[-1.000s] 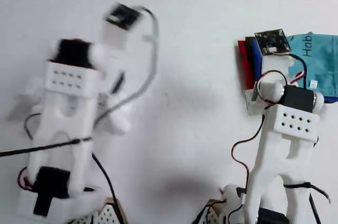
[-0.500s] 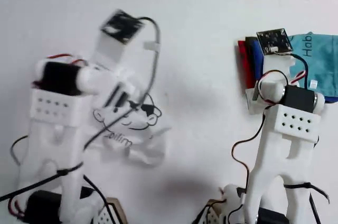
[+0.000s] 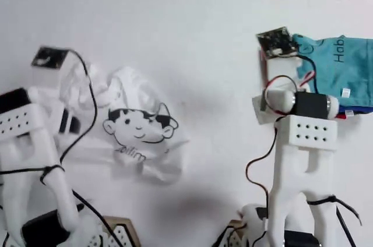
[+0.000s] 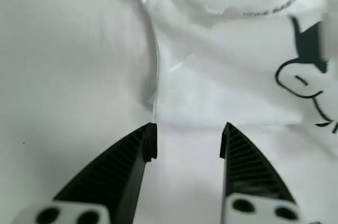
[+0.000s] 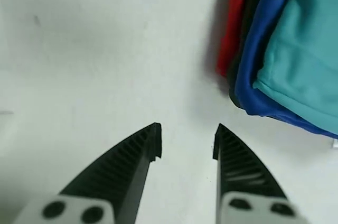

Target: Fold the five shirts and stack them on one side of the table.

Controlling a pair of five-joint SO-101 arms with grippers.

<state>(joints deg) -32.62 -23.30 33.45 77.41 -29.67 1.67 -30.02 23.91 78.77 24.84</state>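
A cartoon face (image 3: pixel 140 124) with black hair is printed on the white shirt (image 3: pixel 137 142), and a line of lettering (image 3: pixel 131 155) runs under it. A thin row of print (image 4: pixel 269 8) can also be made out near the shirt's neck in the left wrist view, too blurred to make out. Large letters (image 3: pixel 340 50) are carried on the teal shirt (image 3: pixel 332 72), cut off by its folded edge, and a small white label (image 3: pixel 345 92) is seen at its hem.

The left fingers (image 4: pixel 124 168) are held well apart, and nothing is gripped or touched by them. The white shirt is found crumpled and unfolded just ahead of their tips, with bare bench beneath them.

The right fingers (image 5: pixel 129 171) are likewise spread, with nothing between them. The stack (image 5: pixel 274 44) of folded shirts is placed beyond their tips and off to one side, near but apart. Red (image 5: pixel 231 28), black and blue (image 5: pixel 261 49) layers are shown at its edge, topped by the teal shirt.

Everything is carried on a plain white bench (image 3: pixel 204 37). Beyond its far edge a dark strip of the room is seen, in which nothing can be told clearly.
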